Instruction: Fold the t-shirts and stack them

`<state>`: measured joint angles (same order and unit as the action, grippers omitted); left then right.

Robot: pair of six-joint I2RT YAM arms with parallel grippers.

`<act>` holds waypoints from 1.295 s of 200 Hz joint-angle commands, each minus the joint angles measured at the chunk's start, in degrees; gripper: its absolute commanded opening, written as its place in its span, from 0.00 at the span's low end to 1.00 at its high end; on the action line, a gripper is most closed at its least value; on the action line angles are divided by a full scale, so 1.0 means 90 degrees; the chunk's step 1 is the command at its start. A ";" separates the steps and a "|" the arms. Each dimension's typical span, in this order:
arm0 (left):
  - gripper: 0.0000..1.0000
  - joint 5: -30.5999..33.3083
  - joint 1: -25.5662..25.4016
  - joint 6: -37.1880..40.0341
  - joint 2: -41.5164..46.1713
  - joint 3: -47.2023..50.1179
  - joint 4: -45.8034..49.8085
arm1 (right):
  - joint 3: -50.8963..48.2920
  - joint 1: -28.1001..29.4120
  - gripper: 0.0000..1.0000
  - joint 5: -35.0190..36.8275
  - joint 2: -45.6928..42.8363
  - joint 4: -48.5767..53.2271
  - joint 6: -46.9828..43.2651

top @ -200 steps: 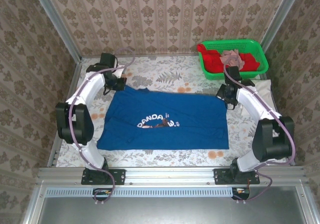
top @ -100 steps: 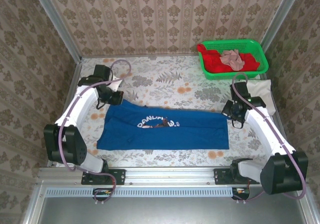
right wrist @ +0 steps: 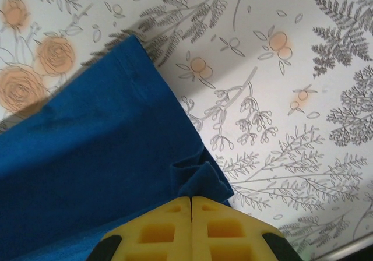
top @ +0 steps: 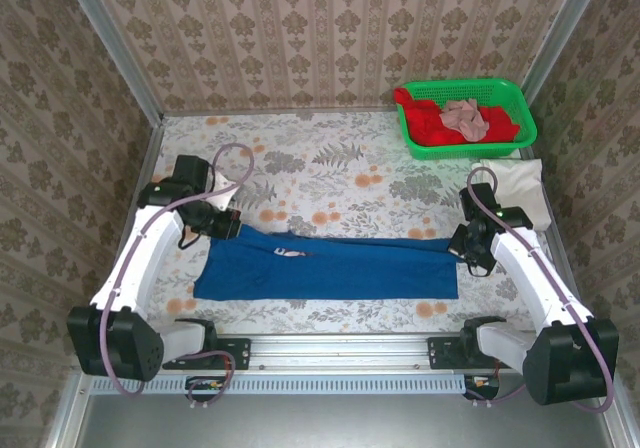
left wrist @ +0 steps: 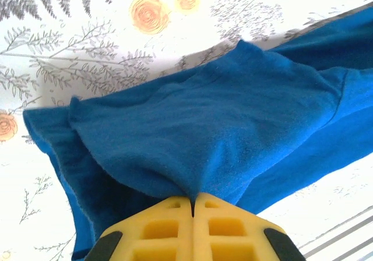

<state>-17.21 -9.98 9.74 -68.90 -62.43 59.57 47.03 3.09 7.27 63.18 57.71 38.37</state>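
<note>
Top view: The blue t-shirt lies doubled over as a narrow band on the 6 o'clock part of the table. Its long axis runs from 9 to 3 o'clock. The chest print is almost wholly folded under; a small white-red trace shows toward the 9 o'clock end. The left gripper sits at the band's 10 o'clock corner, and the right gripper at its 2 o'clock corner. Finger spacing cannot be read from this view. The cream t-shirt lies at the 3 o'clock table edge, partly covered by the right arm. A green basket holding red and pinkish cloth stands at 1 o'clock.

Left wrist view: The yellow fingers are pressed together, pinching a raised fold of the blue t-shirt. The cloth drapes away toward 12 o'clock and is cut off at 3 o'clock.

Right wrist view: The yellow fingers are pressed together on a crumpled corner of the blue t-shirt. The cloth extends toward 9 o'clock, cut off by the frame.
</note>
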 commanded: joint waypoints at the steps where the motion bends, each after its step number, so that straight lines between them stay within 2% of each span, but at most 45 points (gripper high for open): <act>1: 0.00 -0.0465 0.0069 0.0612 0.0273 0.0213 0.0164 | -0.0134 -0.0011 0.00 0.0123 -0.0125 0.0443 0.0151; 24: 0.00 -0.0770 0.0124 0.0784 0.0455 0.0453 -0.0027 | -0.0231 -0.0012 0.00 0.0063 -0.0126 0.0475 0.0189; 43: 0.00 -0.1111 0.0216 0.1266 0.0372 0.0287 -0.0001 | -0.0313 -0.0012 0.00 -0.0016 -0.0126 0.0435 0.0209; 65: 0.00 -0.1327 0.0147 0.1403 0.0371 -0.0015 0.0037 | -0.0336 -0.0010 0.00 -0.0034 -0.0082 0.0423 0.0154; 96: 0.00 -0.1142 0.0104 0.2178 0.0460 0.0263 0.0514 | -0.0443 -0.0012 0.00 -0.0038 -0.0076 0.0380 0.0159; 140: 0.00 -0.0983 0.0103 0.2813 0.0620 0.0512 0.0852 | -0.0538 -0.0012 0.00 -0.0216 -0.0106 0.0334 0.0287; 173: 0.00 -0.0808 0.0108 0.3302 0.0557 0.0905 0.0791 | -0.0602 -0.0012 0.00 -0.0365 0.0045 0.0253 0.0363; 218: 0.00 -0.0494 0.0152 0.3639 0.0235 0.1232 0.0592 | -0.0717 -0.0012 0.00 -0.0473 0.0075 0.0213 0.0393; 259: 0.00 -0.0083 0.0277 0.3521 -0.0193 0.1438 0.0246 | -0.0896 -0.0012 0.00 -0.0752 0.0259 0.0000 0.0557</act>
<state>-20.43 -8.60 39.92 -69.10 -50.61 63.46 40.40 3.09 2.83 64.47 58.33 41.19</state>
